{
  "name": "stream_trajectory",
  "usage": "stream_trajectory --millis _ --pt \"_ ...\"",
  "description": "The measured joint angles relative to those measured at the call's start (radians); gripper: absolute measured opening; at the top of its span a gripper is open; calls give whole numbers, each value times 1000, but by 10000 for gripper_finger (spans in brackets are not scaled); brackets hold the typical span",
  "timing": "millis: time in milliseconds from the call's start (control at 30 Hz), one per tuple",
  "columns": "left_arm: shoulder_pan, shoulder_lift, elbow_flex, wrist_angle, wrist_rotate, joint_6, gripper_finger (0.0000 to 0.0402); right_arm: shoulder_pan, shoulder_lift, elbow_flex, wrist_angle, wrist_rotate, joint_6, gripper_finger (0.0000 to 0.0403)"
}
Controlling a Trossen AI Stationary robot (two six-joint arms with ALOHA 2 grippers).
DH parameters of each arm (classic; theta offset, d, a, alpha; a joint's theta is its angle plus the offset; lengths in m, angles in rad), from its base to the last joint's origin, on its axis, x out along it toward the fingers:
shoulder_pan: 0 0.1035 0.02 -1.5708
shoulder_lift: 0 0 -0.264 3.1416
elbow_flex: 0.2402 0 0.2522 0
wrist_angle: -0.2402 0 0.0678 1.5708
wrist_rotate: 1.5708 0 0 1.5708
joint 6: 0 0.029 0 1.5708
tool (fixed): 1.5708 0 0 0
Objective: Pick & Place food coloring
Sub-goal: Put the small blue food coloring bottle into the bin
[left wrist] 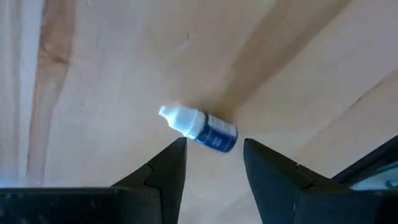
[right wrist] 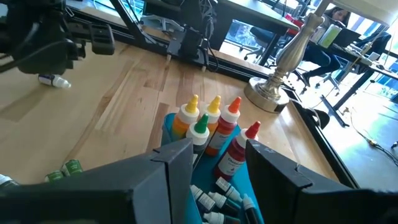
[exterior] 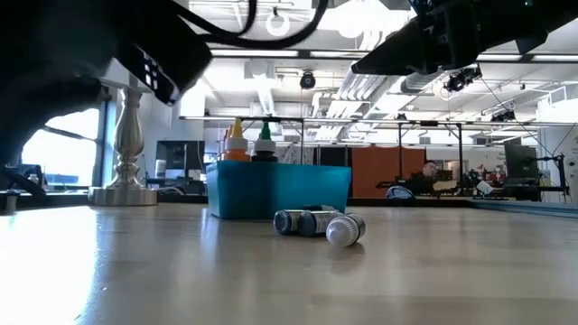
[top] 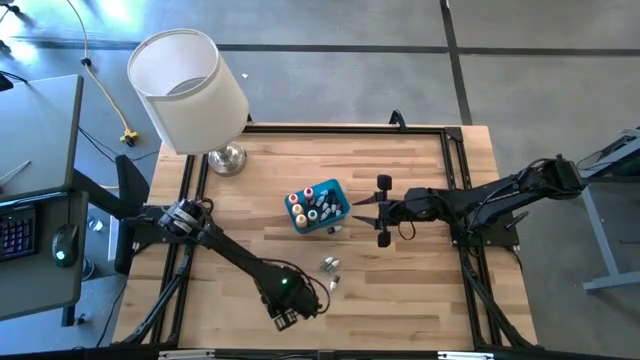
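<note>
The teal bin (top: 318, 207) sits near the centre of the wooden table (top: 400, 290), well clear of every edge, with bare wood all around it except at about 5 o'clock, where a small tube lies close by, and toward 3 o'clock, where the right gripper (top: 358, 209) hangs just beside its rim. That gripper's jaws stand apart with nothing between them, its fingers (right wrist: 168, 168) framing the bin's contents. Standing upright in the bin are five food coloring bottles (right wrist: 214, 124): two orange-yellow with yellow caps, one dark with a green cap, and two red, while a heap of small white-capped tubes (right wrist: 214, 202) lies flat in the bin, too jumbled to count. On the table at about 5 o'clock from the bin, near it but not touching, lies a loose cluster of small tubes (top: 330, 265), some green-labelled (right wrist: 65, 168); how many I cannot tell for sure. The left gripper (top: 285, 318) hovers near the front edge, at roughly 7 o'clock from the bin, little room between it and the table's border. Its jaws are partly open and hold nothing; one blue-labelled tube with a white cap (left wrist: 200, 129) lies flat on the wood just beyond its fingertips (left wrist: 171, 162), not touching them. A lamp (top: 190, 90), one only, stands at 11 o'clock from the bin near the back edge, its silver base (top: 227, 159) on the wood.
</note>
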Motion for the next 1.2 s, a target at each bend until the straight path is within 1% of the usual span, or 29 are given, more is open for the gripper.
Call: stream_trajectory --millis 167,233,367,433,567,633,767,900,1200 --pt "-18 1 0 -1 -57 -70 156 0 0 0 0 0 0 142" --pt "-17 1 0 -1 -56 -108 156 0 0 0 0 0 0 142" --pt "-16 1 0 0 -53 -117 156 0 0 0 0 0 0 142" --pt "-16 2 0 2 -21 -171 156 0 0 0 0 0 0 142" --pt "-3 2 0 1 61 -370 156 0 0 0 0 0 0 142" --pt "-1 2 0 1 75 -425 156 0 0 0 0 0 0 142" --pt "-3 2 0 4 53 -507 156 0 0 0 0 0 0 142" --pt "-3 2 0 36 0 -603 156 0 0 0 0 -5 0 142" --pt "-3 11 -1 52 -18 -640 156 0 0 0 -1 -5 0 142"
